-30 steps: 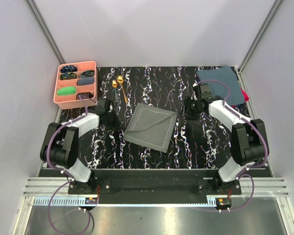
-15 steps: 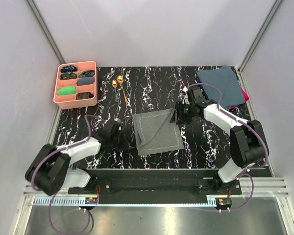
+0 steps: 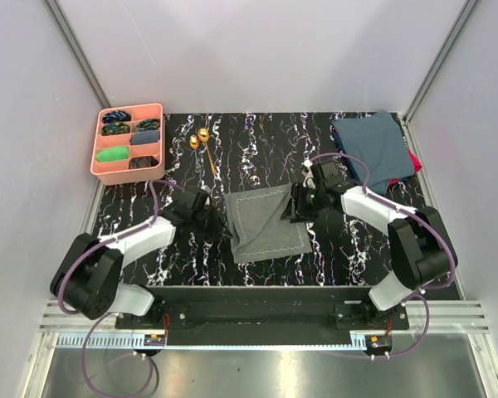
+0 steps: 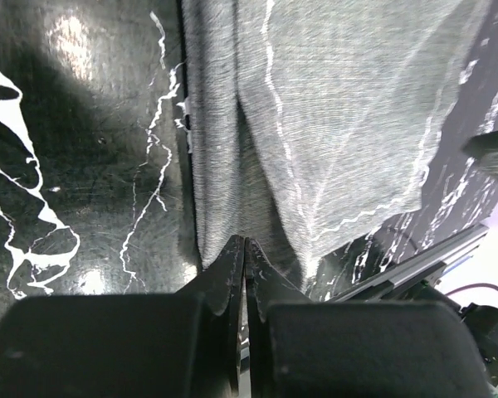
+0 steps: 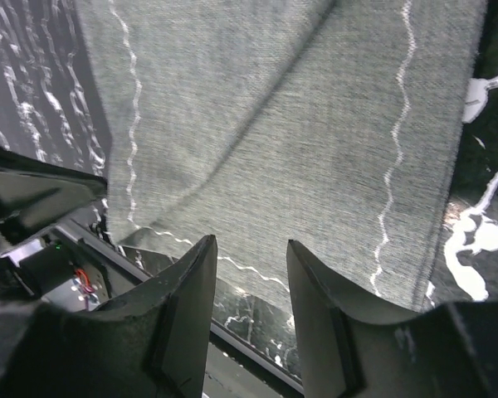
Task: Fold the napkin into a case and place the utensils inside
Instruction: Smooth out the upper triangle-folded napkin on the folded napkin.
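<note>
left jaws tight on napkin point(image 3: 266, 228)

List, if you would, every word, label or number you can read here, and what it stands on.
No text can be read in any view.
Napkin, tray and table: no text on them.
Small boards at the near edge: any markings are too small to read.
</note>
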Controlling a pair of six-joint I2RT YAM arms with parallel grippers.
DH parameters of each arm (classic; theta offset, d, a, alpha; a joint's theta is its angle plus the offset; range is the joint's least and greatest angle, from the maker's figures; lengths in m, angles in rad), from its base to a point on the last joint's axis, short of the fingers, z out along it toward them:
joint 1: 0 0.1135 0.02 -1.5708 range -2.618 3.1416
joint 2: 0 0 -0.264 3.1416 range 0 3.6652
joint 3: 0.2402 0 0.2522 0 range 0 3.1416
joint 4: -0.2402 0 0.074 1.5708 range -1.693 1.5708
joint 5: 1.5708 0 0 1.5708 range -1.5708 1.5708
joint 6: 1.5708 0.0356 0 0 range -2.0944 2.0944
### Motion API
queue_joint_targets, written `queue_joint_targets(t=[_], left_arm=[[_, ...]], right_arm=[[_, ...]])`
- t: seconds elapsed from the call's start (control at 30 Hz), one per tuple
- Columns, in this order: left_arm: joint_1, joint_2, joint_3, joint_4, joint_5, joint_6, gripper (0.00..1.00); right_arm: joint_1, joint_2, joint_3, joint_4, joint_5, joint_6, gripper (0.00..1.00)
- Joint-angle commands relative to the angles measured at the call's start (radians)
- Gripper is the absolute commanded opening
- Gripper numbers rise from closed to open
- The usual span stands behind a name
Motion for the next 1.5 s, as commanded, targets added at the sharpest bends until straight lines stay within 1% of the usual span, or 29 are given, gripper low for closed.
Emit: queue_joint_targets(t=[0.0, 0.17, 0.33, 0.4, 0.57, 0.7, 0.77, 0.83, 0.9, 0.93, 1.03, 1.3, 1.47], left_arm=[[0.004, 0.02, 0.012, 0.067, 0.064, -0.005, 0.01], [0.004, 0.041, -0.036, 0.161, 0.121, -0.034, 0.0], [-0.006, 0.015, -0.099, 0.194, 0.132, -0.071, 0.0], [-0.013, 0.009, -0.135, 0.238, 0.143, -0.086, 0.0], [-0.032, -0.002, -0.224, 0.315, 0.146, -0.108, 0.0], [-0.039, 0.015, -0.251, 0.353, 0.155, -0.099, 0.0], [-0.038, -0.005, -0.244, 0.326, 0.151, -0.083, 0.0], [-0.039, -0.057, -0.213, 0.285, 0.118, -0.063, 0.0], [-0.039, -0.106, -0.187, 0.21, 0.095, -0.048, 0.03], [-0.039, -0.118, -0.163, 0.173, 0.094, -0.043, 0.04], [-0.039, -0.128, -0.135, 0.13, 0.097, -0.049, 0.04], [-0.041, -0.111, -0.141, 0.113, 0.098, -0.06, 0.03], [-0.045, -0.105, -0.139, 0.129, 0.114, -0.062, 0.02]], right_arm=[[0.018, -0.041, -0.017, 0.084, -0.032, 0.039, 0.47], [0.036, 0.019, -0.026, 0.123, -0.045, 0.065, 0.43], [0.059, 0.079, -0.046, 0.187, -0.057, 0.112, 0.35], [0.064, 0.099, -0.055, 0.21, -0.058, 0.125, 0.33], [0.074, 0.154, -0.069, 0.259, -0.062, 0.157, 0.32], [0.078, 0.209, -0.08, 0.304, -0.068, 0.172, 0.31], [0.078, 0.226, -0.081, 0.312, -0.072, 0.172, 0.3], [0.078, 0.223, -0.083, 0.313, -0.069, 0.174, 0.3], [0.076, 0.221, -0.088, 0.312, -0.066, 0.174, 0.3], [0.078, 0.22, -0.089, 0.312, -0.066, 0.174, 0.3], [0.079, 0.228, -0.086, 0.312, -0.066, 0.174, 0.3], [0.078, 0.217, -0.081, 0.312, -0.066, 0.175, 0.29], [0.076, 0.221, -0.078, 0.313, -0.068, 0.175, 0.29]])
